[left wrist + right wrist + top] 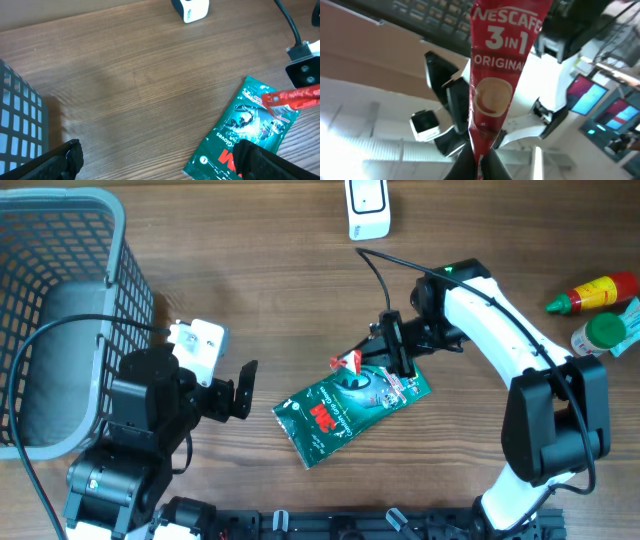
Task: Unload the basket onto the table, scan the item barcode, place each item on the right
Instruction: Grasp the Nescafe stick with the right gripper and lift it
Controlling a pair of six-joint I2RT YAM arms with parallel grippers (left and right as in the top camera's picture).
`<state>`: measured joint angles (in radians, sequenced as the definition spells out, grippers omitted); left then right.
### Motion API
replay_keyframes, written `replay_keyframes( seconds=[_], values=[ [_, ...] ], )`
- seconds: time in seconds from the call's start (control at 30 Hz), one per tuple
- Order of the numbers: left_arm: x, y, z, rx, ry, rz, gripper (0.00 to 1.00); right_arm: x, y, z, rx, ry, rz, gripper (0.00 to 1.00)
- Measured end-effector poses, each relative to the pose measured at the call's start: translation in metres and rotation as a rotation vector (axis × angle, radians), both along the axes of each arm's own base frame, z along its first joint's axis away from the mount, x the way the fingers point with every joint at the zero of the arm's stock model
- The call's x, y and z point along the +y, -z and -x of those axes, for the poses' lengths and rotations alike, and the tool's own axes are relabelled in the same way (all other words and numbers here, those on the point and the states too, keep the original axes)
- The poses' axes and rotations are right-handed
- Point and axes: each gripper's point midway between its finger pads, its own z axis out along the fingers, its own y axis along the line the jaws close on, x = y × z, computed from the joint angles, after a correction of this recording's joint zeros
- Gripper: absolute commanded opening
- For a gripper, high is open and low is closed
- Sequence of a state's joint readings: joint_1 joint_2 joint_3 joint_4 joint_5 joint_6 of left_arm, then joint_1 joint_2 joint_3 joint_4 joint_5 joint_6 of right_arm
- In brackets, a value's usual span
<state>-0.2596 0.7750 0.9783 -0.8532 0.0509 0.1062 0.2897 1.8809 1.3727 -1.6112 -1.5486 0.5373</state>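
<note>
Pickup looks done: right claw (375, 358) is pinched tight on the red Nescafe sachet (348, 363), held up off the worktop (300, 280) just over the green glove packet (350, 405). The white scanner (367, 208) sits well beyond that claw, so I'd say the scan itself is not yet done. Barcode is visible. Left claw (162, 162) gapes wide, holding nothing.

Red Nescafe sachet (492, 85), green glove packet (345, 412); grey mesh basket (60, 240), brown woodgrain table (280, 280)
</note>
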Motion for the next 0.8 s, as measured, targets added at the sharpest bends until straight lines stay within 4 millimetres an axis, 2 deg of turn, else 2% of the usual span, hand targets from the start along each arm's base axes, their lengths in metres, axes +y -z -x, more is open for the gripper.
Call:
replay_keyframes(
  seconds=[0.23,0.5,0.8],
  values=[
    [0.0,0.0,0.0,0.0,0.0,0.0,1.0,0.0,-0.004,0.0,-0.003,0.005,-0.01,0.04],
    [0.0,0.0,0.0,0.0,0.0,0.0,1.0,-0.008,-0.05,0.023,-0.072,0.01,-0.03,0.04],
    [0.0,0.0,0.0,0.0,0.0,0.0,1.0,-0.013,-0.076,0.041,-0.149,0.01,-0.053,0.04]
  ],
)
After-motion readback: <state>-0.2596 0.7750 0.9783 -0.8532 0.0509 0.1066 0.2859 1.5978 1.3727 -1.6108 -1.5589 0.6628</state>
